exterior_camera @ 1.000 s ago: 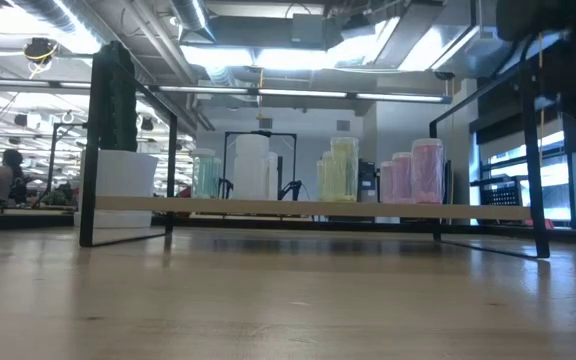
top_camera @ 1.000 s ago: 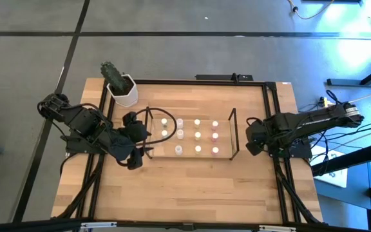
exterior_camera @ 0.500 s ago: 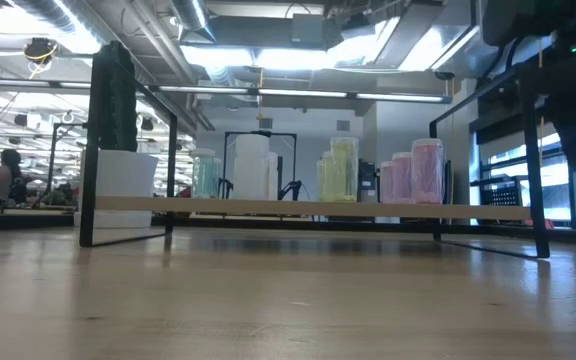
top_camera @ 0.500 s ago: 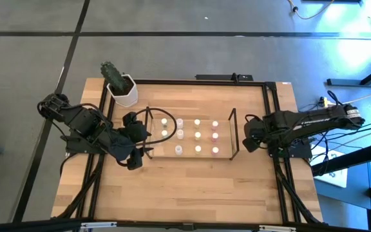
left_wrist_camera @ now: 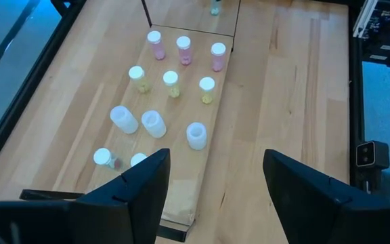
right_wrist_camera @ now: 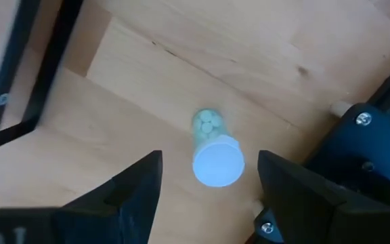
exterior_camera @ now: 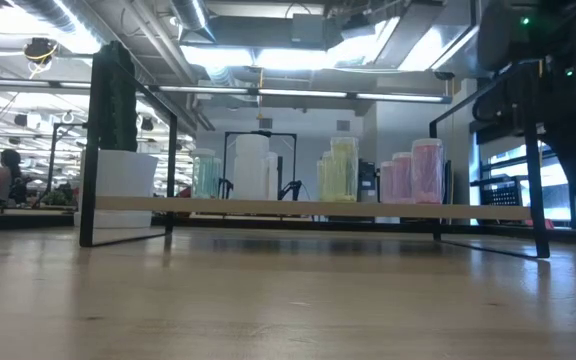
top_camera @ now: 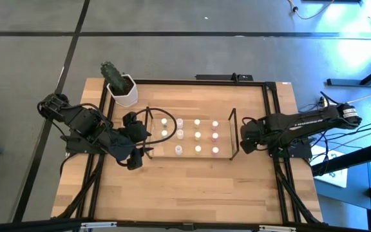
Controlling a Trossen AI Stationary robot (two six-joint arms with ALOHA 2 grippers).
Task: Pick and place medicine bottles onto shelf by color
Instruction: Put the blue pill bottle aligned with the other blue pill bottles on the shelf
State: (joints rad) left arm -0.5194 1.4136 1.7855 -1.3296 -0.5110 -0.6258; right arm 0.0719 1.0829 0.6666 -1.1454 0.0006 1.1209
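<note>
1. Wooden table (top_camera: 192, 187), high view: right gripper (top_camera: 241, 143) has edged closer to the shelf (top_camera: 232, 132); left gripper (top_camera: 140, 138) stays put, fingers apart, empty.
2. Low view: medicine bottles (exterior_camera: 340, 168) line the shelf.
3. Right wrist view shows a greenish bottle (right_wrist_camera: 215, 152) between spread, empty fingers.

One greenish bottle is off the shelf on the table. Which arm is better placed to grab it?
Right. The right gripper hangs open directly over the greenish bottle, beyond the shelf's right end. The left gripper sits open at the far end, the loaded shelf between it and the bottle.
</note>
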